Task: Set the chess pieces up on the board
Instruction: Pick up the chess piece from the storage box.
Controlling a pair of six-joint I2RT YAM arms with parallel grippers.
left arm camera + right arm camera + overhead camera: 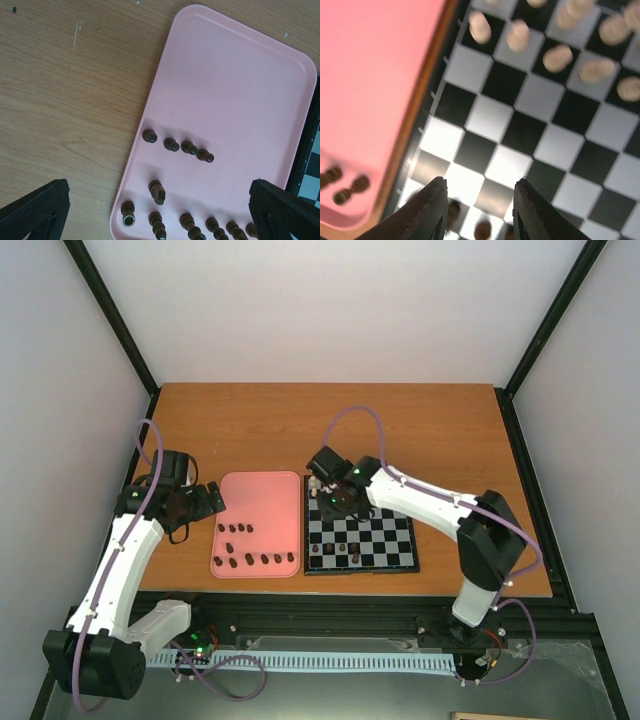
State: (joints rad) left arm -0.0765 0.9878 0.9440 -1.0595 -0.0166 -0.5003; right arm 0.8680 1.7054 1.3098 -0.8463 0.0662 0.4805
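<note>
Right hand (479,192) hovers over the left side of the board (388,537), fingers apart with nothing between them. A couple of brown chess pieces (482,231) stand on squares at the bottom of its wrist view, and blurred cream pieces (557,57) show at the top. Most of the brown chess pieces lie in the lower half of the pink tray (262,500), just left of the board on the worktop (260,430). My left hand (159,187) hangs at the tray's left edge, spread wide and empty. I judge we're between placements; next I'd move the right hand toward the board's far left corner and close it.
</note>
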